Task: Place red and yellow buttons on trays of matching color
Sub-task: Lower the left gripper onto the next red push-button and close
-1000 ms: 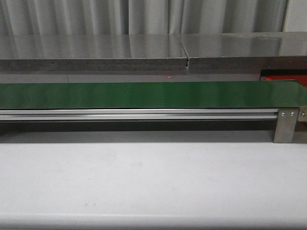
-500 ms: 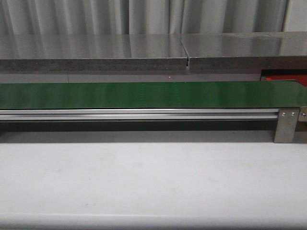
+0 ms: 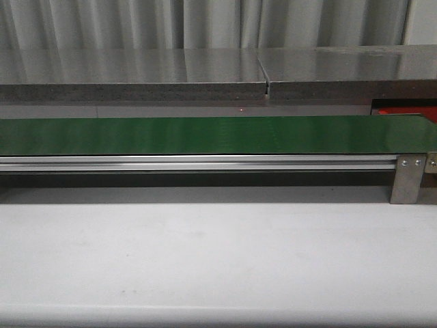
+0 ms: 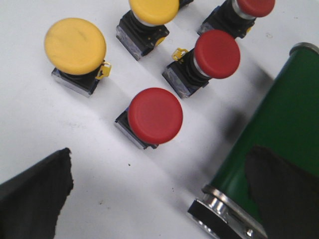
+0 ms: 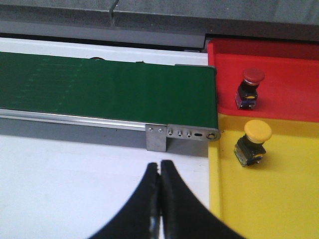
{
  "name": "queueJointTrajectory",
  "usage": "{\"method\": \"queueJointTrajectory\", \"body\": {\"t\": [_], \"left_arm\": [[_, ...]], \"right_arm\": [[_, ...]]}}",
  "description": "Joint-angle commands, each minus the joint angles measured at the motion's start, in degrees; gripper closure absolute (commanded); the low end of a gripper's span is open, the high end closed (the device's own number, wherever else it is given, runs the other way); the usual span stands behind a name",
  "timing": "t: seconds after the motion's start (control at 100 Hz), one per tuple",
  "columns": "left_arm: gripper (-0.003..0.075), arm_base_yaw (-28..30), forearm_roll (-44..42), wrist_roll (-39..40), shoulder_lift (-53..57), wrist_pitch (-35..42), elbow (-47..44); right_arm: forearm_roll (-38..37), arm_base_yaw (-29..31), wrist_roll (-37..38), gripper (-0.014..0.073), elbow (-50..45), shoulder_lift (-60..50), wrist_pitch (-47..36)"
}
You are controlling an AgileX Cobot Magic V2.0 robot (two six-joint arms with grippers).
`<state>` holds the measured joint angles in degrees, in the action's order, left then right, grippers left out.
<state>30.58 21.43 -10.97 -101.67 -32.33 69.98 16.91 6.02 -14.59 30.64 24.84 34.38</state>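
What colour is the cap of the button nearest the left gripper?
Red. The nearest button has a plain red mushroom cap on a dark base, clearest in the left wrist view.

I see a long green belt (image 3: pixel 205 135) running left to right across the white table (image 3: pixel 205 260), on an aluminium rail (image 3: pixel 198 163). Behind it sits a grey shelf (image 3: pixel 136 75) before pale curtains (image 3: pixel 205 20).

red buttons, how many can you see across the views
4. Left wrist view: one red button nearest the gripper, one beyond it, one cut off at the frame edge. Right wrist view: one on the red tray. More may lie outside the frames.
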Motion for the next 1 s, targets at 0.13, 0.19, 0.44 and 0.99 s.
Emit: {"method": "queueJointTrajectory", "body": {"t": [0.13, 0.19, 0.44, 0.99], "left_arm": [[0.0048, 0.23, 1.45, 0.48, -2.44, 2.29, 6.90], [0.0048, 0.23, 1.45, 0.48, -3.61, 2.00, 8.25], [0.0048, 0.23, 1.36, 0.48, -8.37, -0.24, 12.98], [0.0049, 0.23, 1.53, 0.39, -12.28, -1.55, 15.69]], "right_arm": [[0.81, 0.04, -0.43, 0.0660, 1.54, 0.08, -4.08], [0.81, 0.04, -0.43, 0.0660, 1.54, 0.08, -4.08], [0.81, 0.04, -0.43, 0.0660, 1.54, 0.08, -4.08], [0.81, 0.04, -0.43, 0.0660, 1.54, 0.08, -4.08]]}}
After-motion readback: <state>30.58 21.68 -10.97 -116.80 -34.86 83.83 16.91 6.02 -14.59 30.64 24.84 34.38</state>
